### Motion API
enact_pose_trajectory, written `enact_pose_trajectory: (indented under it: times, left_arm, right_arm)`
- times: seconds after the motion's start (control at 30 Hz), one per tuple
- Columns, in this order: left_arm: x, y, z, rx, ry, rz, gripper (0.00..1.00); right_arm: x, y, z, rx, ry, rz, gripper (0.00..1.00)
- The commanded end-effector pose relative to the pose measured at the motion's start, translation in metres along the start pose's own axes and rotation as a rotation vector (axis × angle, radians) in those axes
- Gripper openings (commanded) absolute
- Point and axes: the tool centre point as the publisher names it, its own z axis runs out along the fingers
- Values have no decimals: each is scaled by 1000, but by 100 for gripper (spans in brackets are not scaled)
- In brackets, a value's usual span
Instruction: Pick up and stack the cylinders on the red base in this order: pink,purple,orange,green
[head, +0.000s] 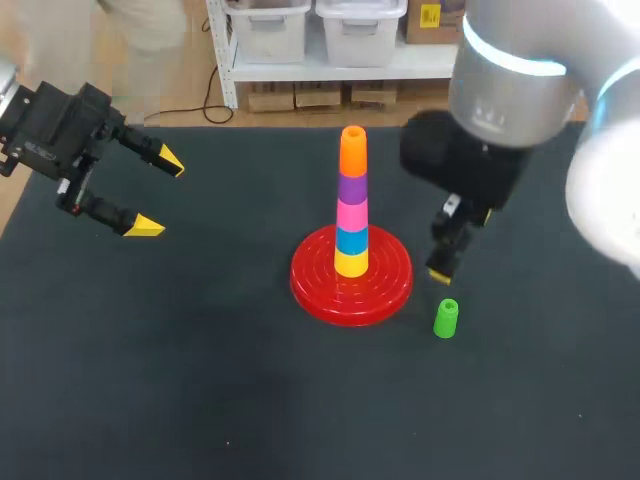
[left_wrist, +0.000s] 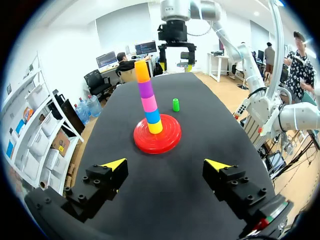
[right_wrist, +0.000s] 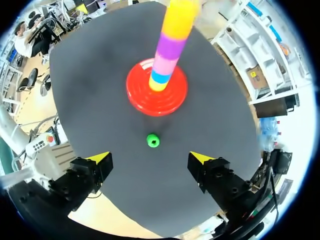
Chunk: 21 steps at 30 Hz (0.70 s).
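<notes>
A red base (head: 310, 290) stands mid-table and carries a tower of yellow, blue, pink (head: 351, 214), purple (head: 351, 187) and orange (head: 352, 150) cylinders. The green cylinder (head: 446, 318) stands upright on the table, just right of the base. My right gripper (right_wrist: 151, 159) hangs open above the green cylinder (right_wrist: 153, 140), which lies a little ahead of the gap between its fingers. One of those fingers (head: 443, 255) shows under the arm in the head view. At the far left my left gripper (head: 157, 193) is held open and empty, well away from the base (left_wrist: 172, 137).
The black tabletop (head: 200, 380) stretches wide in front of and to the left of the base. Its far edge runs well behind the tower.
</notes>
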Motion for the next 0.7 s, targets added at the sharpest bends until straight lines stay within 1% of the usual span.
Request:
enact_pose_trajectory:
  times: [0.03,0.17,0.3,0.37,0.4,0.6,0.63,0.67,0.7]
  left_arm:
    - [1,1,0,1,-2,2,100]
    - [1,1,0,1,-2,2,100]
    - [1,1,0,1,-2,2,100]
    - [1,1,0,1,-2,2,100]
    - [1,1,0,1,-2,2,100]
    - [1,1,0,1,-2,2,100]
    - [1,1,0,1,-2,2,100]
    - [1,1,0,1,-2,2,100]
    - [1,1,0,1,-2,2,100]
  right_arm:
    - [7,8,17,17,-4,13,100]
    - [10,8,31,14,-16,28,100]
    - [10,6,44,18,-52,26,100]
    - [11,4,54,33,-46,30,100]
    - [11,3,57,25,-57,31,100]
    - [9,0,77,-4,-28,48,100]
    - [8,-1,81,-2,-11,52,100]
    - [8,-1,84,-19,-13,49,100]
    - [7,-1,85,-16,-10,44,100]
